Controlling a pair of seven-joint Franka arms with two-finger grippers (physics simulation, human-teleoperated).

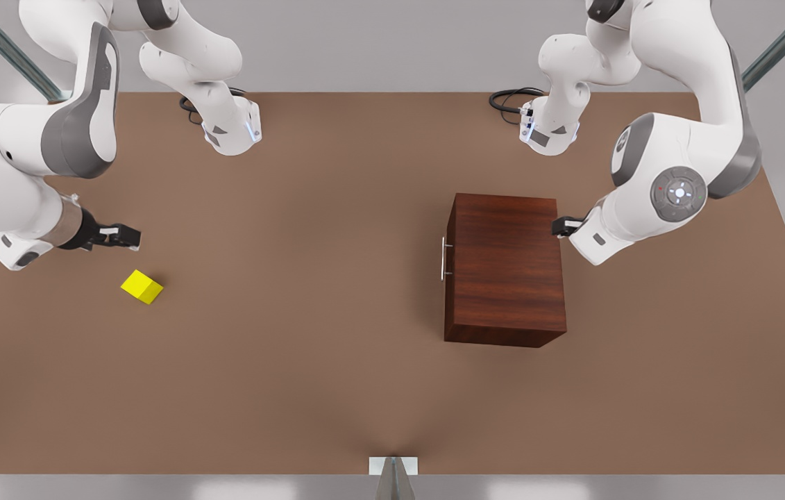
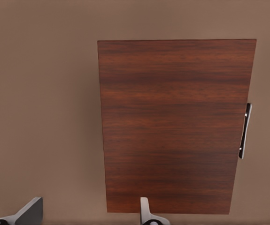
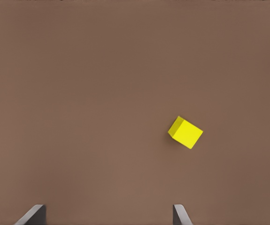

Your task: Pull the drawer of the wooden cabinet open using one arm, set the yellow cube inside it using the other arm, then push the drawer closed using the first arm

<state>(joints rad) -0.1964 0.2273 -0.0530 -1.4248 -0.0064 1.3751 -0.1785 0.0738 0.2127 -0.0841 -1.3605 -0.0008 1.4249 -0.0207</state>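
Observation:
The wooden cabinet (image 1: 507,267) stands right of centre on the table in the front view, also seen from above as the cabinet (image 2: 172,126). Its drawer is shut flush, with the silver handle (image 1: 445,258) facing the front view's left and appearing as the handle (image 2: 244,131). My left gripper (image 1: 568,226) hovers open above the cabinet's far right corner, fingers (image 2: 29,213) apart and holding nothing. The yellow cube (image 1: 141,286) lies on the table at the front view's left. My right gripper (image 1: 125,237) hangs open just behind it, above the cube (image 3: 185,132).
The brown table (image 1: 309,333) spreads wide between cube and cabinet. Both arm bases (image 1: 232,132) with black cables sit at the back edge. A small metal mount (image 1: 392,469) stands at the middle of the front edge.

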